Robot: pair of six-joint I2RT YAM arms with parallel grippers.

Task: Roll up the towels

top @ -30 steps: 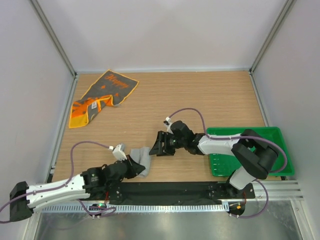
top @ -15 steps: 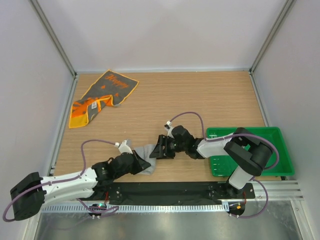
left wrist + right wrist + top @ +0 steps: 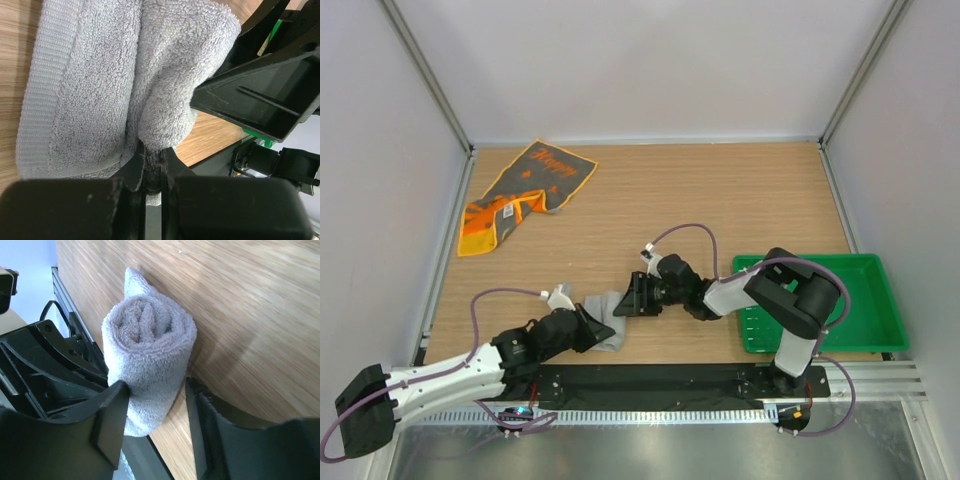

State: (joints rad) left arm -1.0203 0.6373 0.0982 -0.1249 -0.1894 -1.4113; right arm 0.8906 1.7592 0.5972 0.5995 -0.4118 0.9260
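Observation:
The light grey towel (image 3: 606,316) lies rolled near the table's front edge. My left gripper (image 3: 586,331) is shut on a fold at one end of it (image 3: 95,85), which is pinched between the fingertips (image 3: 152,159). My right gripper (image 3: 629,299) is open and straddles the other end of the roll (image 3: 147,342). One of its fingers (image 3: 114,410) touches the roll and the other stands a little off it. The dark grey towel with orange print (image 3: 527,187) lies partly folded at the far left, away from both grippers.
A green plastic tray (image 3: 820,263) sits at the right, beside the right arm. The black base rail (image 3: 670,378) runs just in front of the roll. The enclosure walls close in the left, right and far sides.
My right gripper has moved a little left, closing on the end of the light grey towel. My left arm has shifted slightly while keeping hold. The towel looks more bunched.

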